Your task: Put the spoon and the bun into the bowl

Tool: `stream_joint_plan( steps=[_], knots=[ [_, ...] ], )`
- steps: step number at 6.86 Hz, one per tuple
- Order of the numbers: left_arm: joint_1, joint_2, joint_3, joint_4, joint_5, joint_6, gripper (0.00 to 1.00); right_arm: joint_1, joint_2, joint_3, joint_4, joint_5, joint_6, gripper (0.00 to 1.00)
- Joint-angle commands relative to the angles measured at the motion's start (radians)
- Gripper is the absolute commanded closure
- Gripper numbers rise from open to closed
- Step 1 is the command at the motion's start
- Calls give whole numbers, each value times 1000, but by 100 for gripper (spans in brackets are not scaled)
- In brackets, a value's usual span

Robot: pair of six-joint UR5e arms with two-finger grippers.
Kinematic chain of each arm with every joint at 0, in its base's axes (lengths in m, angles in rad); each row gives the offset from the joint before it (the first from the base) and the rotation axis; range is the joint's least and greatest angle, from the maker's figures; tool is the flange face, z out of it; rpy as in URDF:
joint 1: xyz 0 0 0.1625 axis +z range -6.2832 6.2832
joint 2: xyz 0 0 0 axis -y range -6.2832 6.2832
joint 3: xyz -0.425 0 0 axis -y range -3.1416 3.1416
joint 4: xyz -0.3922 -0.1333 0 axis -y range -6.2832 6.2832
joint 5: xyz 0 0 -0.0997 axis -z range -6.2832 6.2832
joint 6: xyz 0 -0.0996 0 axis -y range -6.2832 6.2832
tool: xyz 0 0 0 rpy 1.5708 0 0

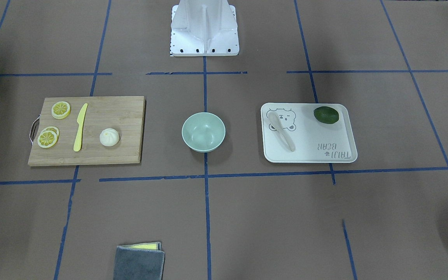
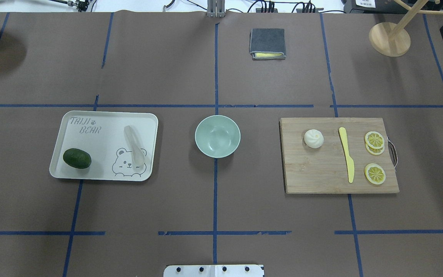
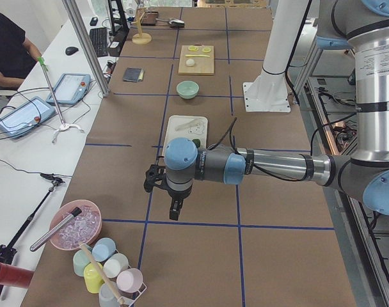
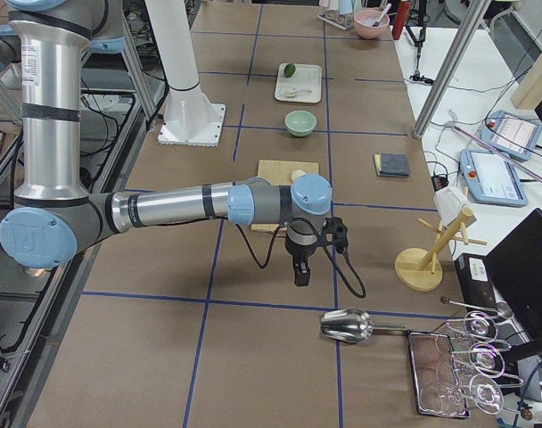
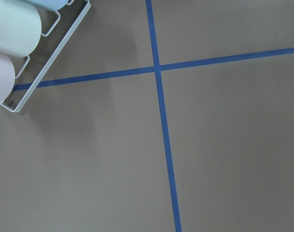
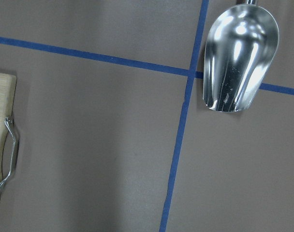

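The mint-green bowl (image 2: 217,136) stands empty at the table's centre. The pale spoon (image 2: 135,145) lies on the white bear tray (image 2: 110,112), on the robot's left. The cream bun (image 2: 313,138) sits on the wooden cutting board (image 2: 321,177), on the robot's right. Neither gripper is near them. My left gripper (image 3: 175,211) hangs over the table's left end, past the tray. My right gripper (image 4: 299,275) hangs past the board at the right end. Both show only in the side views, so I cannot tell if they are open or shut.
A green avocado (image 2: 77,158) lies on the tray. A yellow knife (image 2: 347,154) and lemon slices (image 2: 374,139) lie on the board. A folded grey cloth (image 2: 267,43) lies at the far side. A metal scoop (image 6: 239,58) and a cup rack (image 5: 21,43) sit at the ends.
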Motion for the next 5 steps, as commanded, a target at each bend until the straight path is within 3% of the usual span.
stream_joint_plan(
  steps=[1,5],
  knots=[
    [0,-2,-21,-18,-29,18,0,3,-8,-3,0,0,0,0],
    [5,-12,-26,-64,-49,23,0,3,-5,-3,-2,0,2,0]
  ],
)
